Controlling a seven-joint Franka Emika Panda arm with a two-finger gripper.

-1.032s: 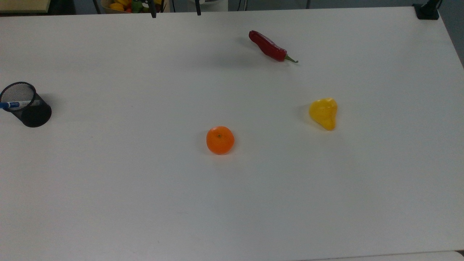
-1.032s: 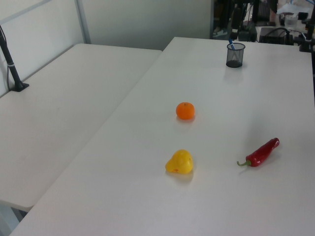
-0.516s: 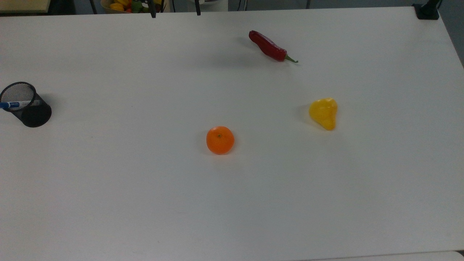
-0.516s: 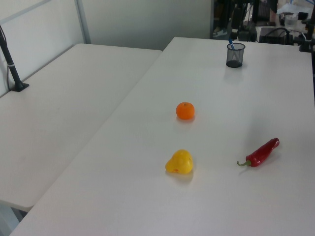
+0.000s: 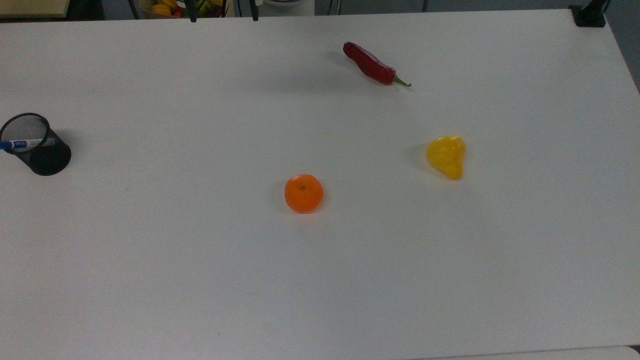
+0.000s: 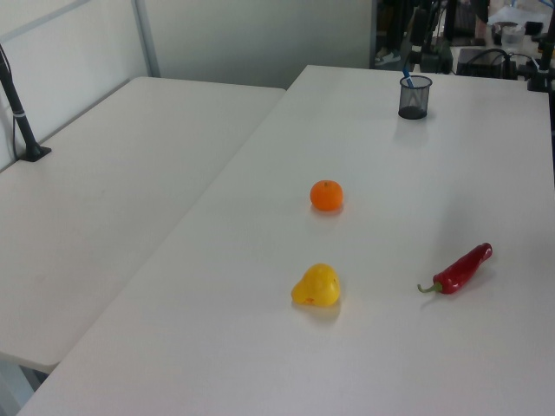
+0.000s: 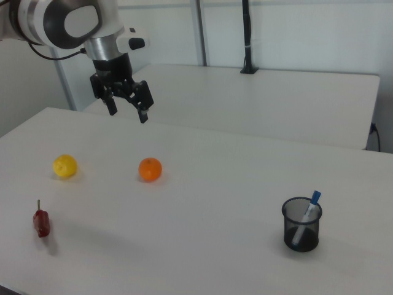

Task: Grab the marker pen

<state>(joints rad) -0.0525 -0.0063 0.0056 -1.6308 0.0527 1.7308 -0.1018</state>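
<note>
The marker pen [image 7: 306,222] stands tilted in the black mesh cup [image 7: 301,233], blue cap up, while the gripper [image 7: 127,112] hangs high over the table [image 7: 215,203], fingers spread wide and holding nothing, well apart from the cup.

- Top view: looking steeply down from above the table [image 5: 150,280], with the mesh pen cup [image 5: 35,145] at the top view's left edge and the orange [image 5: 303,193] near centre.
- Left view: set higher and farther back, facing along the table's length past the orange [image 6: 327,195] to the small, probably distant pen cup [image 6: 414,96].
- Right view: lower and nearer, facing across the table's width, pen cup [image 7: 301,224] closest.
- Shared by all three: orange [image 7: 150,169], cup, tabletop.
</note>
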